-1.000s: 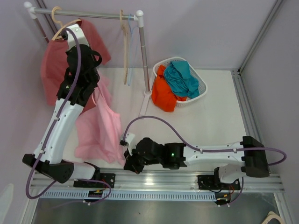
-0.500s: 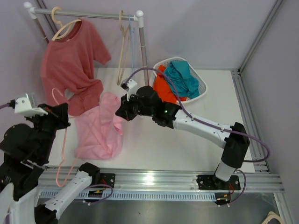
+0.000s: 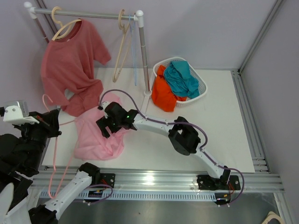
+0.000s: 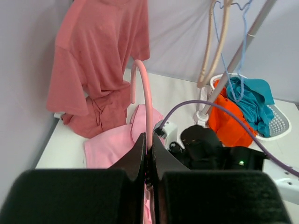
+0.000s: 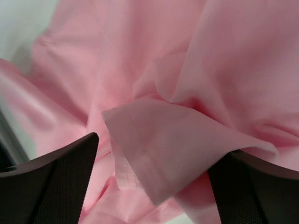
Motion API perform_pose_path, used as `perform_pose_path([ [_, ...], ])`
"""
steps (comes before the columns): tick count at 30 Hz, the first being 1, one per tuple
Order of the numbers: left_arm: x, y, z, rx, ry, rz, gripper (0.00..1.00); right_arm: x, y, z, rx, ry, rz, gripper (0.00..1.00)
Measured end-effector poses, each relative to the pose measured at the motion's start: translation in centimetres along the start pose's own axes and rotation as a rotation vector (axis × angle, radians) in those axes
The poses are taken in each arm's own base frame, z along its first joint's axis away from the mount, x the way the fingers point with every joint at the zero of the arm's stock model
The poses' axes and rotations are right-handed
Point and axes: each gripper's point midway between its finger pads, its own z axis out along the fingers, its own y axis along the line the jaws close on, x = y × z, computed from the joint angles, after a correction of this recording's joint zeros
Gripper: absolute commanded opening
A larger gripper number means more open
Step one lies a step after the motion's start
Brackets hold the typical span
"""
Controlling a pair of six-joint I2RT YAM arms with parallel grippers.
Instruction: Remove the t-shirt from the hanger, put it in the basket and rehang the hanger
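Top view: the left gripper (image 3: pixel 51 123) is clenching the pink hanger (image 3: pixel 55 154). The pink t-shirt (image 3: pixel 96 140) is lying on the table (image 3: pixel 187 121) just right of it, beneath the right gripper (image 3: pixel 103 127).
Left wrist: its fingers (image 4: pixel 135 158) are pinching the hanger's rod, the t-shirt beyond them.
Right wrist: its fingers (image 5: pixel 60 172) are standing wide apart, released, over crumpled pink fabric.

Matt pink cloth t-shirt (image 3: pixel 100 135), glossy pink plastic hanger (image 4: pixel 146 102), white plastic basket (image 3: pixel 202 87).

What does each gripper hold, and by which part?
Left gripper grips the pink hanger just below its hook. Right gripper is open over the pink t-shirt, holding nothing.
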Motion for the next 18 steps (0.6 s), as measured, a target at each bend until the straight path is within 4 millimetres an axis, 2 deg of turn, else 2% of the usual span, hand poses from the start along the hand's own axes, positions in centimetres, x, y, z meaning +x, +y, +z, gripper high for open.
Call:
perform_pose_path([
  [2, -0.6, -0.6, 0.0, 0.036, -0.012, 0.029, 0.01, 1.5, -0.7, 0.9, 0.034, 0.041, -0.018, 0.99],
  [4, -1.7, -1.3, -0.1, 0.072, -0.029, 0.046, 0.01, 2.1, -1.0, 1.1, 0.059, 0.061, -0.033, 0.99],
  [8, -4.0, -3.0, 0.7, 0.129, -0.072, 0.047, 0.01, 1.2, -0.8, 1.2, 0.105, 0.057, -0.08, 0.99],
  [11, -4.3, -4.5, 2.1, 0.165, -0.065, 0.049, 0.01, 1.1, -0.2, 1.2, 0.138, 0.055, -0.136, 1.0],
  [17, -2.8, -6.5, 5.5, 0.188, -0.01, 0.07, 0.01, 6.5, 0.6, 2.2, 0.216, 0.17, -0.269, 0.99],
  [18, -2.5, -6.7, 6.0, 0.188, -0.001, 0.073, 0.01, 6.8, 0.9, 2.1, 0.227, 0.166, -0.283, 0.94],
])
